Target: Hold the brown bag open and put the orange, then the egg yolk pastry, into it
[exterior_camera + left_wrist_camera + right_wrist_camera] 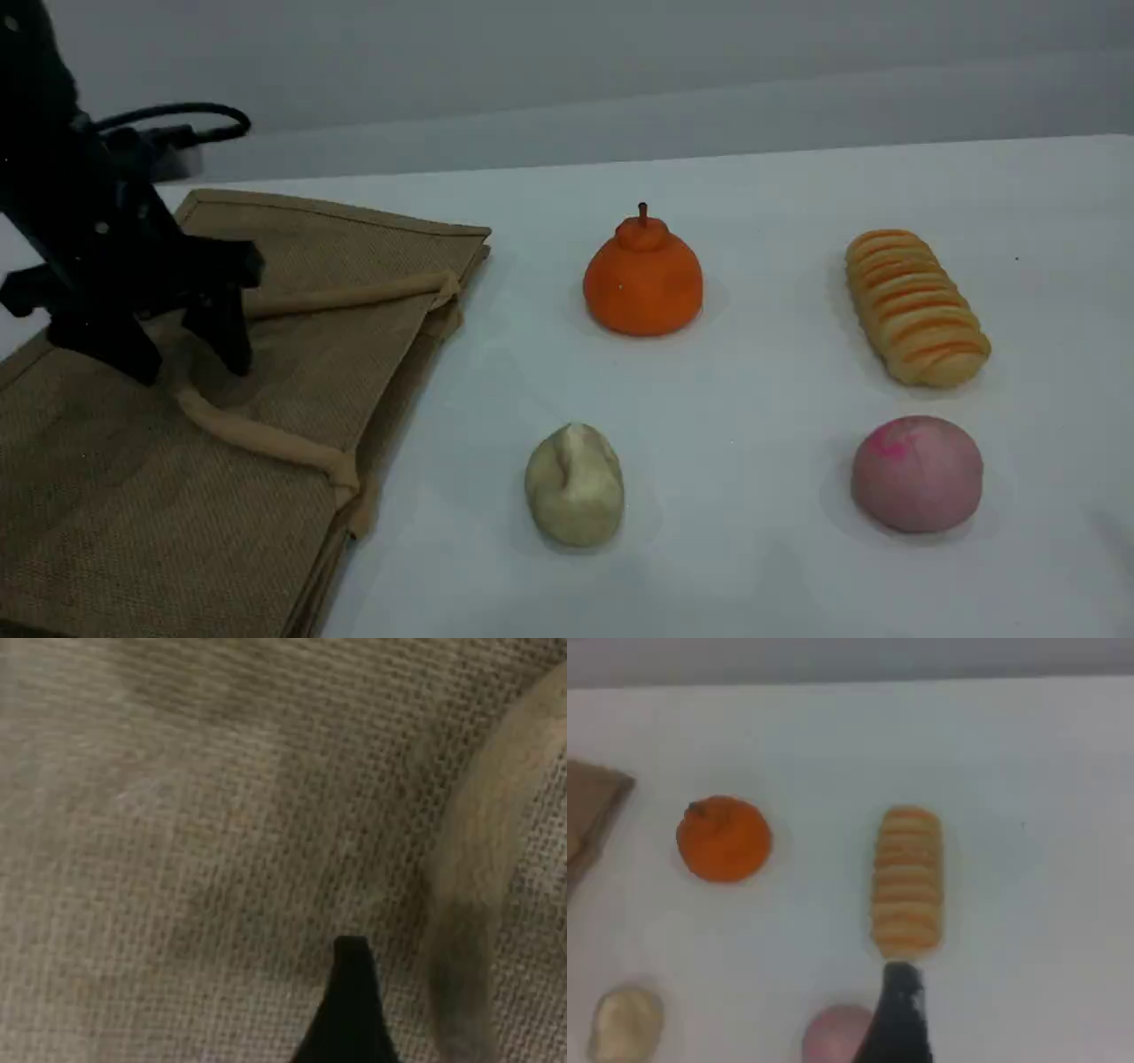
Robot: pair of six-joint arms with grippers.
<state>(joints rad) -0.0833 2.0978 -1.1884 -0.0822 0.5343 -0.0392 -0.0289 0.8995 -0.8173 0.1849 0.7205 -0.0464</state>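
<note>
Directly beneath left gripper (190,359): brown bag (133,514).

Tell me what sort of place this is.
Probably a lab test bench, not a kitchen: a bare white table against a plain grey wall, a black robot arm's left gripper over a brown bag, and model-like foods laid out evenly.

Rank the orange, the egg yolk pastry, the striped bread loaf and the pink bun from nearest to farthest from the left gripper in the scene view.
Measured from the left gripper, open over the brown bag:
1. Egg yolk pastry, front, just right of the bag.
2. Orange, farther back, middle of the table.
3 and 4. Striped bread loaf, back right, and pink bun, front right: too close to call.
</note>
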